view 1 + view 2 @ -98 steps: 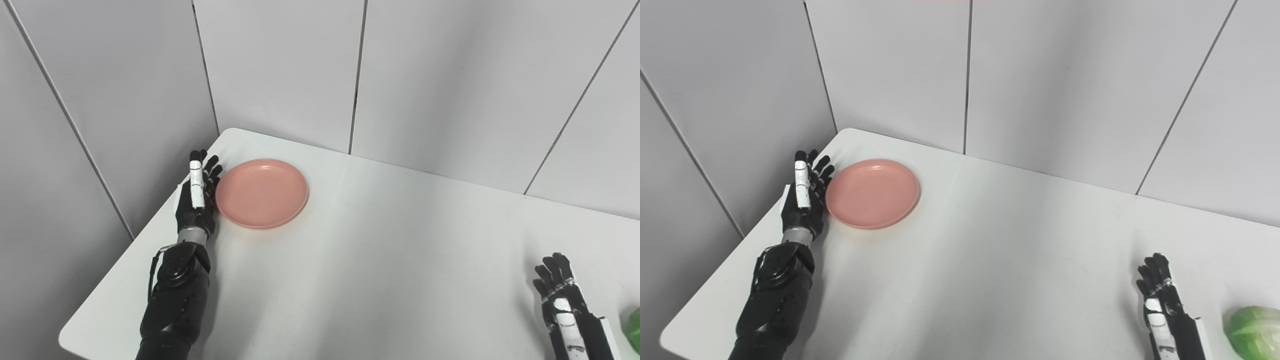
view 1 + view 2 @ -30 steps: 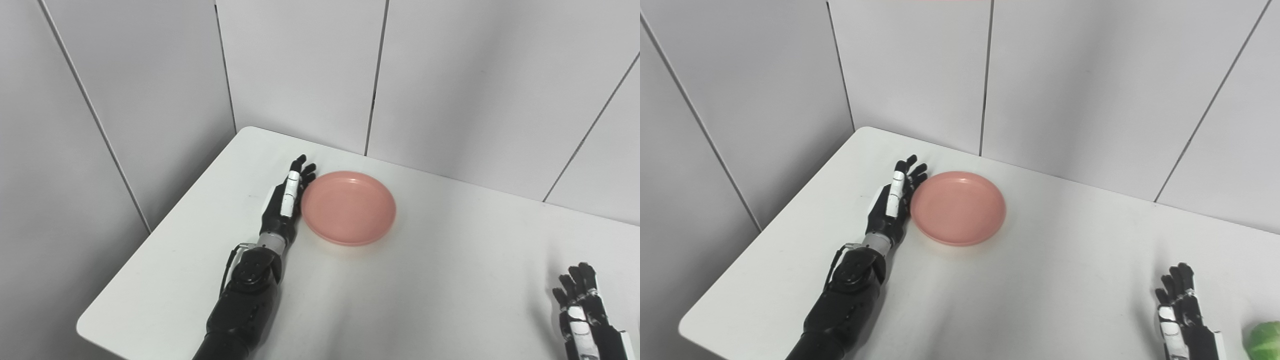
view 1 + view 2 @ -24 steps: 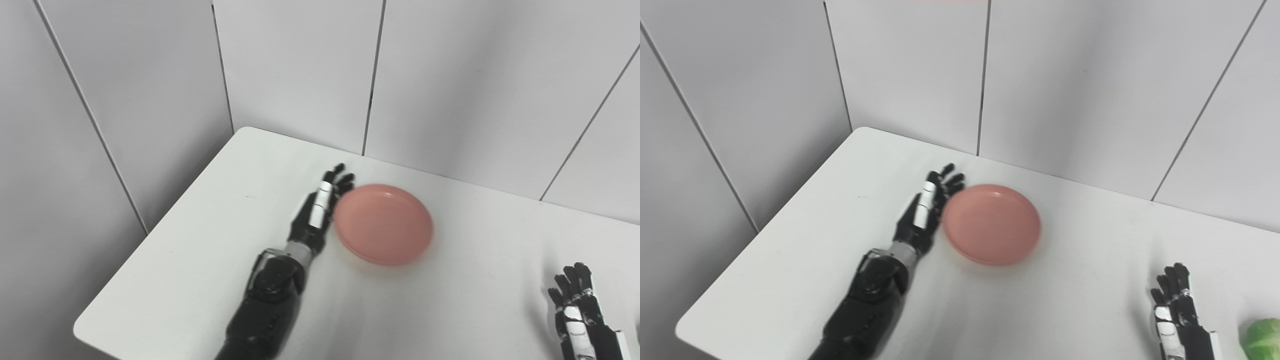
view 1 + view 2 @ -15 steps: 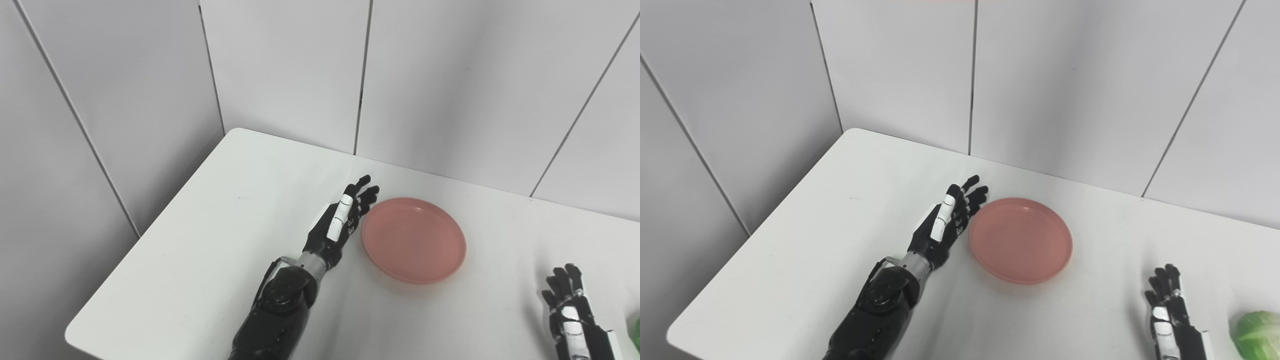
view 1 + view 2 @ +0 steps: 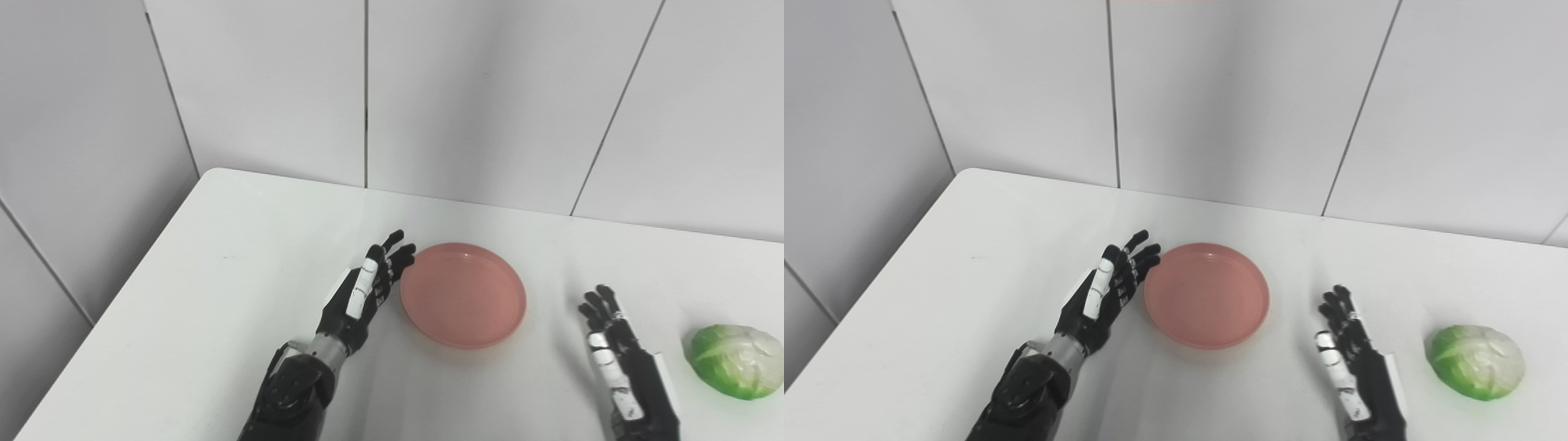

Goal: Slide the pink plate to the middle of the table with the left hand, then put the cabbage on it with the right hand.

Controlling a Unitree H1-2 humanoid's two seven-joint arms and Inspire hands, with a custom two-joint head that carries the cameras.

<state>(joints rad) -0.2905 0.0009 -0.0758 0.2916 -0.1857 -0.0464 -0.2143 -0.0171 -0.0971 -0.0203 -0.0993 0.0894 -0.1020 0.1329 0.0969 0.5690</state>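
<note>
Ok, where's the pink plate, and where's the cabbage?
pink plate [image 5: 463, 294], left eye view, middle of its flat inside.
cabbage [image 5: 1477, 360], right eye view, middle of its green and white top.

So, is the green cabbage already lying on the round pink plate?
No, the green cabbage lies on the white table to the right of the right hand, apart from the empty round pink plate.

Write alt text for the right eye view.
A pink plate sits mid-table on a white table between two open black robot hands: the left hand just beside its left rim, the right hand apart. A green cabbage lies far right.
</note>
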